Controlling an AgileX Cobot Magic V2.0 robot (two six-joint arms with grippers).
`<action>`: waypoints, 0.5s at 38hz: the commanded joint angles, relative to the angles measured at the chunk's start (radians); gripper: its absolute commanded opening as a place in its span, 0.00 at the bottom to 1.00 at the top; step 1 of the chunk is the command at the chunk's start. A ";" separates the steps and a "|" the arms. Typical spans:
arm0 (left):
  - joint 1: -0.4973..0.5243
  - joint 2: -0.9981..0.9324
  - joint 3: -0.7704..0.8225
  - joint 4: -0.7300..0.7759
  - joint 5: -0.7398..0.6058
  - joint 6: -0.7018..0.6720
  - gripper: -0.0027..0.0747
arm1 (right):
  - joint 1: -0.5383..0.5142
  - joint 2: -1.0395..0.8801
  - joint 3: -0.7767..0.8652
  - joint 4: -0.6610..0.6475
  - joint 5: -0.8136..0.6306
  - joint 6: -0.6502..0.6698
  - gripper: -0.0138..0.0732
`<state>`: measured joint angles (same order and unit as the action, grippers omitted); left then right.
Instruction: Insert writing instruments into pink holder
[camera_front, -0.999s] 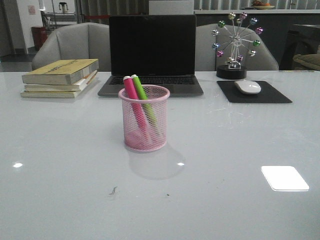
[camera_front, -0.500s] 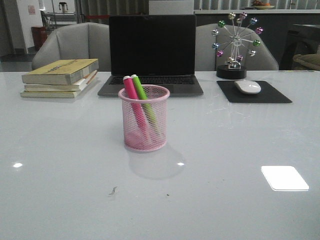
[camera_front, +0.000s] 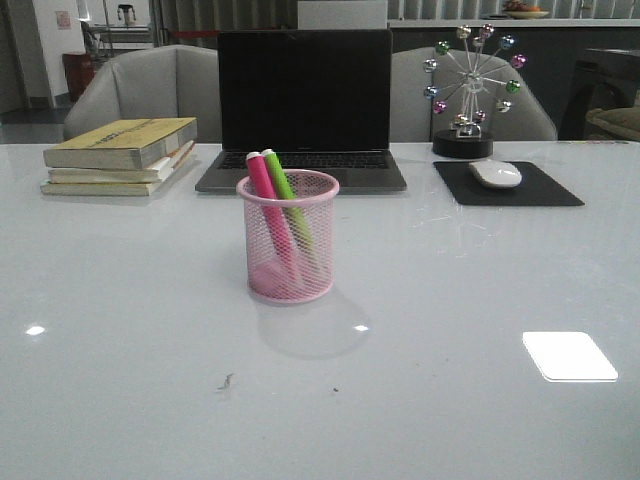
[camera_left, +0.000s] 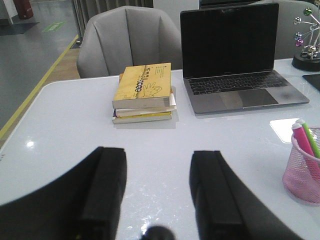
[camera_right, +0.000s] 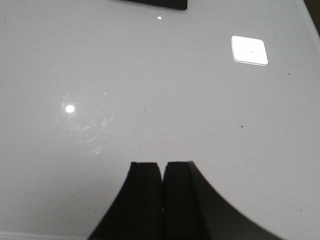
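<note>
A pink wire-mesh cup (camera_front: 288, 237) stands on the glossy white counter (camera_front: 480, 300), holding a slim pink marker (camera_front: 270, 205) and green marker (camera_front: 288, 200), both leaning. The left end effector (camera_left: 157, 192) is half open; the right end effector (camera_right: 161, 187) is pressed together, empty.

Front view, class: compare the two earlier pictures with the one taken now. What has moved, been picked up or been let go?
Nothing visibly changed. The pink holder stands in the same spot in front of the laptop, with the pink marker and the green marker leaning inside it as before. No pincer appears in the front view.
</note>
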<state>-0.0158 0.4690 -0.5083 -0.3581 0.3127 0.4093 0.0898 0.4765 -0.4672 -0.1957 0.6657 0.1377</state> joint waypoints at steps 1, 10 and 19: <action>0.001 0.004 -0.030 -0.013 -0.083 -0.003 0.52 | -0.005 0.001 -0.027 -0.011 -0.076 -0.002 0.22; 0.001 0.004 -0.030 -0.013 -0.083 -0.003 0.52 | -0.005 0.001 -0.027 0.002 -0.077 -0.002 0.22; 0.001 0.004 -0.030 -0.013 -0.083 -0.003 0.52 | -0.005 0.001 -0.027 0.002 -0.059 -0.002 0.22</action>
<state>-0.0158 0.4690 -0.5083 -0.3581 0.3127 0.4093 0.0898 0.4765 -0.4672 -0.1855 0.6670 0.1377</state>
